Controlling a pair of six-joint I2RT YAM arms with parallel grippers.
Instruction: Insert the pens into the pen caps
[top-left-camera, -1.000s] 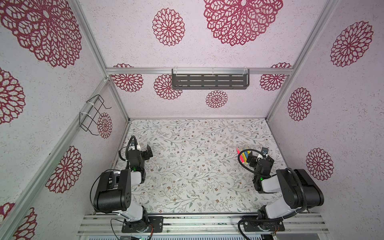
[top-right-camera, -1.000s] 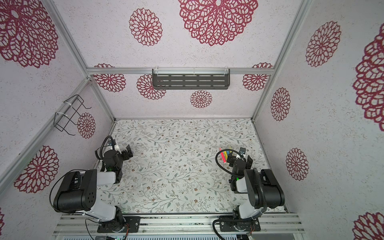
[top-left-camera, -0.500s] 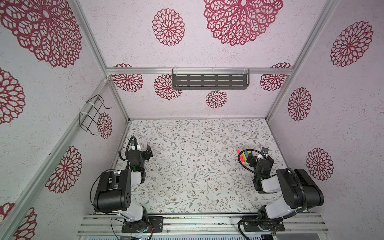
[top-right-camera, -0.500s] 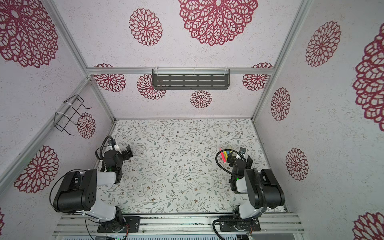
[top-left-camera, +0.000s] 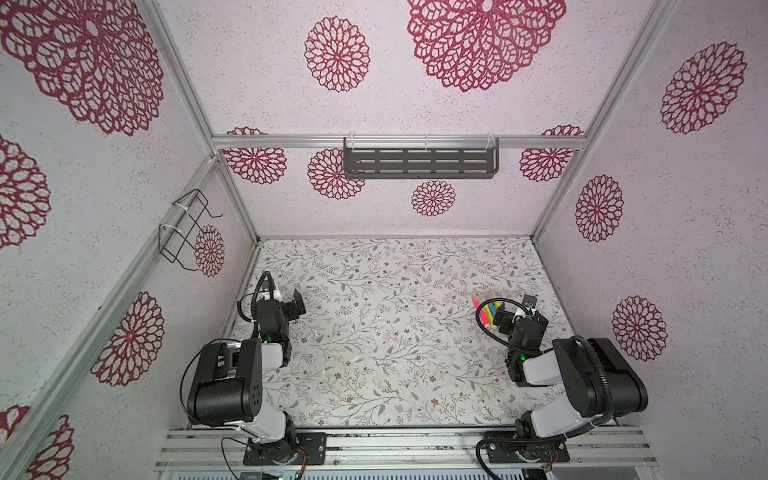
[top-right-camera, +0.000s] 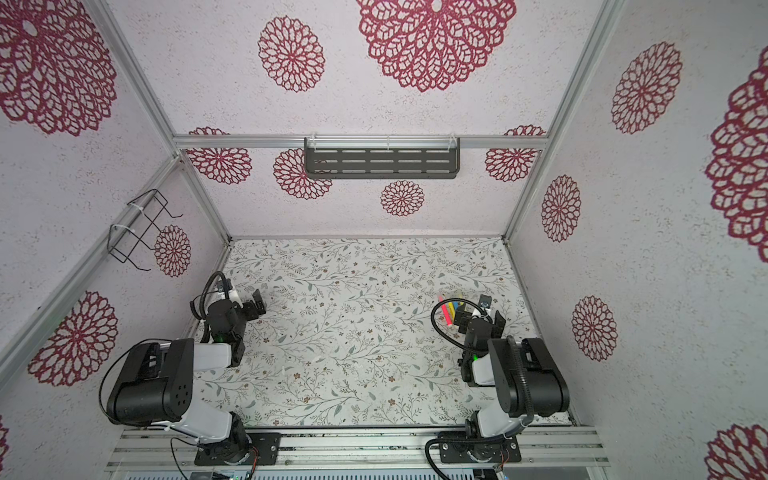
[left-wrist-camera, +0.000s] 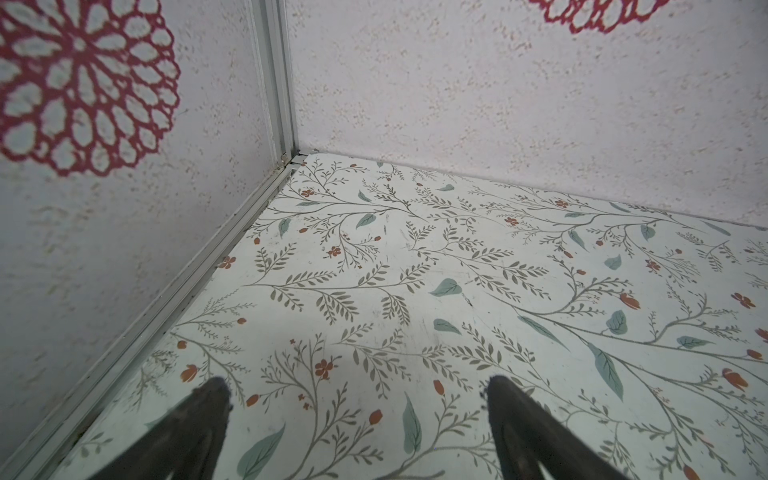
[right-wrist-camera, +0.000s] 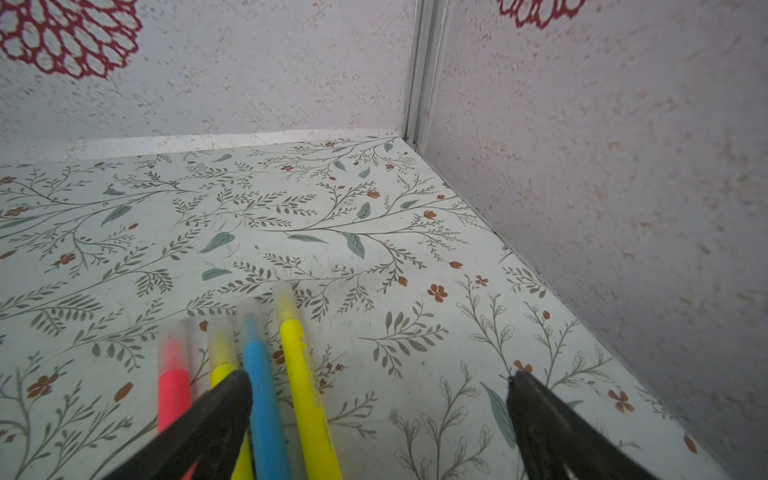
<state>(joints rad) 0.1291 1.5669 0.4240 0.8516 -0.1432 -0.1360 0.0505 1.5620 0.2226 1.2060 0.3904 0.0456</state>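
Several pens lie side by side on the floral mat at the right: red-pink, yellow, blue and yellow. A translucent whitish pen cap covers the far tip of each one. In both top views they show as a small bright cluster. My right gripper hovers open just to the right of them. One of its fingers overlaps the red-pink and first yellow pen in the right wrist view. It grips nothing. My left gripper is open over bare mat at the far left.
The right wall stands close beside the right gripper, and the left wall's metal rail runs close by the left gripper. A dark slotted shelf hangs on the back wall and a wire rack on the left wall. Tiny white specks dot the mat's middle.
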